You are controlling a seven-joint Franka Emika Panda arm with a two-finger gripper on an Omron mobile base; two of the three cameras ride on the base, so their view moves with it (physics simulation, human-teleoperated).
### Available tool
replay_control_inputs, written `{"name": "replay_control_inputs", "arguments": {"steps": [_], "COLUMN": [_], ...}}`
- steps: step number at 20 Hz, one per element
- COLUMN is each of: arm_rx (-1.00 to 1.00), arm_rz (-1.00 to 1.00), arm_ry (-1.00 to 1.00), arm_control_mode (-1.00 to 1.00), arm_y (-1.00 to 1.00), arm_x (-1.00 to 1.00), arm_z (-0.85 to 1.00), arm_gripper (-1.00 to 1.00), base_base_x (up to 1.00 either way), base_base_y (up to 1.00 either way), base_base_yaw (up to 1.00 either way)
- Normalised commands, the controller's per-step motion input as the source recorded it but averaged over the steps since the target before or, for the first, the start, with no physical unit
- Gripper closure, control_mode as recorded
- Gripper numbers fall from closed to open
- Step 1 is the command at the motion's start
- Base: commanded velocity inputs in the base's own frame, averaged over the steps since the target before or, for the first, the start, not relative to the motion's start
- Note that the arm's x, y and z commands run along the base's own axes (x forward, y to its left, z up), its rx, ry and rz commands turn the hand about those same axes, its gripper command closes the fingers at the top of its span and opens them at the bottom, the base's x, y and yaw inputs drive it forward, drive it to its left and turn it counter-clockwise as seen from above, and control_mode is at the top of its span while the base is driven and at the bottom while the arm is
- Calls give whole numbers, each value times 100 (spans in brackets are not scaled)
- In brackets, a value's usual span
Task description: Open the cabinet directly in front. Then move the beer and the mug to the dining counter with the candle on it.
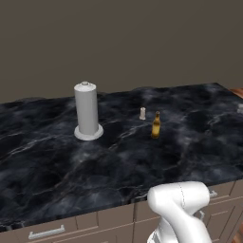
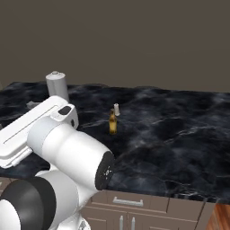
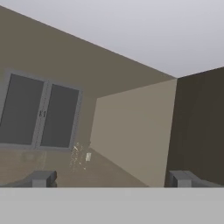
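The beer (image 1: pixel 155 126) (image 2: pixel 112 122) stands upright on the dining counter (image 1: pixel 47 156) (image 2: pixel 179 134), a black marble top with white veins. Just behind the bottle, a little apart from it, sits the short cream candle (image 1: pixel 142 113) (image 2: pixel 116 109). In the hand view my gripper (image 3: pixel 113 179) is open, its two dark fingertips (image 3: pixel 41 178) wide apart with nothing between them. It points up at bare walls and ceiling, away from the counter. The mug and the cabinet are out of view.
A tall grey cylinder on a round base (image 1: pixel 86 111) (image 2: pixel 57 84) stands left of the bottle. Grey-taupe drawers with silver handles (image 1: pixel 46 232) (image 2: pixel 128 202) run under the counter's near edge. A small pale thing (image 1: pixel 240 108) sits at the counter's right edge. A grey window (image 3: pixel 39 111) is in the wall ahead of the hand.
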Motion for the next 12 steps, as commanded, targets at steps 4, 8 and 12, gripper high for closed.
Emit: {"name": "replay_control_inputs", "arguments": {"steps": [4,8,12], "arm_rx": [0,0,0], "arm_rz": [0,0,0], "arm_ry": [0,0,0], "arm_control_mode": [100,100,100], "arm_y": [0,0,0], "arm_x": [0,0,0], "arm_z": [0,0,0], "arm_gripper": [-100,-100,-100], "base_base_x": [-4,-34,-57], "base_base_y": [-28,-44,-53], "base_base_yaw": [-6,-7,-4]}}
